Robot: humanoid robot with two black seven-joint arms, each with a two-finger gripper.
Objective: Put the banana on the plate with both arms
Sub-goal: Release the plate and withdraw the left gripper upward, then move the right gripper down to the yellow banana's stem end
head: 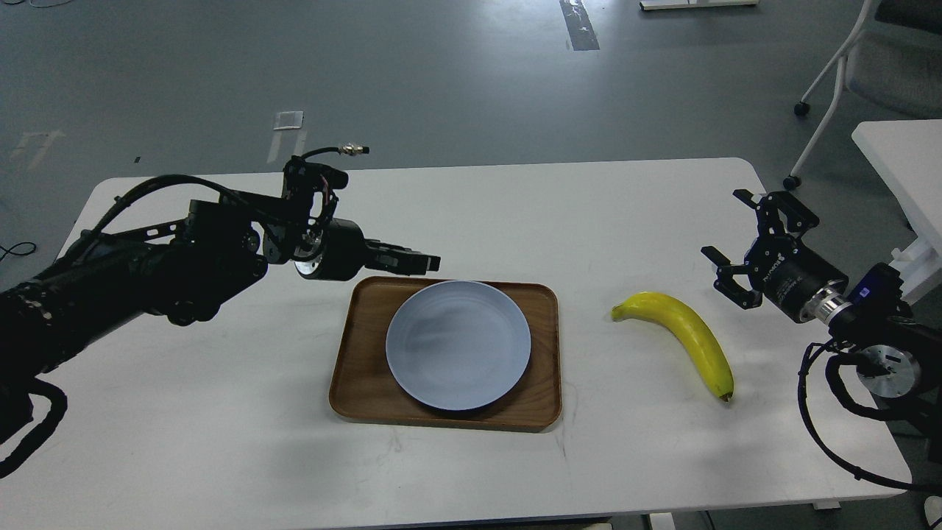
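Note:
The pale blue-grey plate (pixel 458 344) lies flat on the brown wooden tray (pixel 543 316) in the middle of the table. The yellow banana (pixel 684 335) lies on the table to the right of the tray, stem end towards the tray. My left gripper (pixel 425 260) hovers over the tray's far edge, just above and behind the plate; it is empty, with its fingers slightly apart. My right gripper (pixel 723 223) is open and empty, up and to the right of the banana, apart from it.
The white table (pixel 221 412) bears the tray and the banana. A second white table (pixel 901 158) and a chair on castors (pixel 831 73) stand at the far right, off the table's edge.

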